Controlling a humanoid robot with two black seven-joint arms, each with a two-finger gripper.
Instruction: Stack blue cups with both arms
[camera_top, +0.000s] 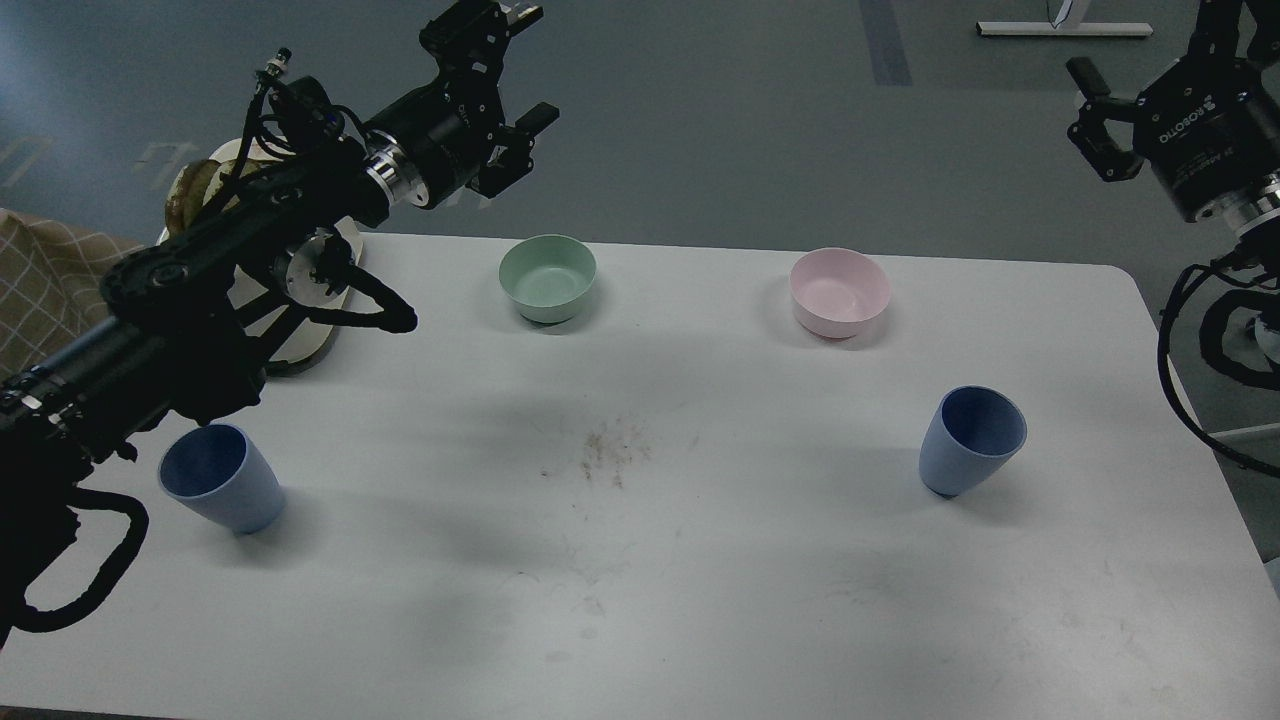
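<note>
Two light-blue cups stand upright and apart on the white table (640, 600). One blue cup (222, 490) is near the left front, just below my left arm. The other blue cup (972, 440) stands on the right side. My left gripper (538, 62) hangs high past the table's back edge, above and left of the green bowl, open and holding nothing. My right gripper (1085, 105) is raised at the far right, well above and behind the right cup. Its fingers are spread and hold nothing.
A green bowl (548, 278) and a pink bowl (840, 290) sit along the back of the table. A beige and white object (310, 335) lies at the back left, partly hidden by my left arm. A brownish stain (610, 455) marks the table's middle.
</note>
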